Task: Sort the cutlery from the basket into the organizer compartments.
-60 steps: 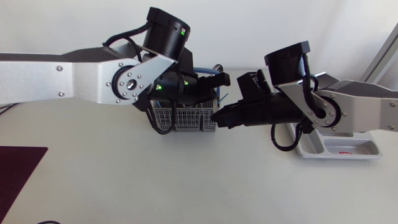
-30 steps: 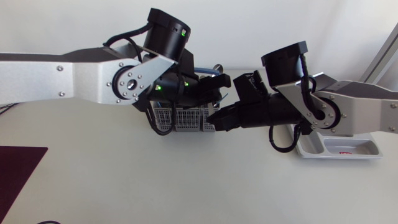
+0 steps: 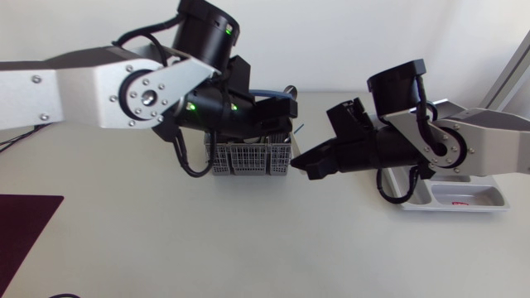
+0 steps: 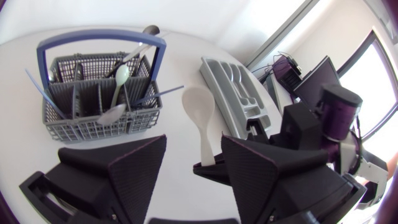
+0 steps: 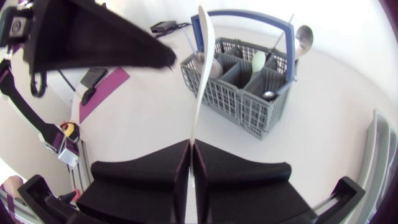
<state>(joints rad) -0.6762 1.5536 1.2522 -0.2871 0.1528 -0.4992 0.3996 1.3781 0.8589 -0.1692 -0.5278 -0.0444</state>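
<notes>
R pincer [image 5: 189,147] pulled white spoon [image 5: 200,81] from basket [image 3: 248,157]; more spoons [image 4: 112,114] inside.

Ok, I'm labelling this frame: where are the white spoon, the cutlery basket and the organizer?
white spoon [image 4: 198,107], left wrist view, on its bowl.
cutlery basket [image 4: 87,129], left wrist view, on its front wall.
organizer [image 4: 239,93], left wrist view, on a bare compartment.

— What did your white table [image 3: 248,240] carry?
— You had a grey plastic mesh basket [image 3: 248,157] with a blue hoop handle standing upright near the middle, toward the far edge.
— And elsewhere?
— A pale grey plastic organizer tray [image 3: 464,209] lay flat at your right, well apart from it. A dark maroon mat [image 3: 25,228] lay at the near left corner.
</notes>
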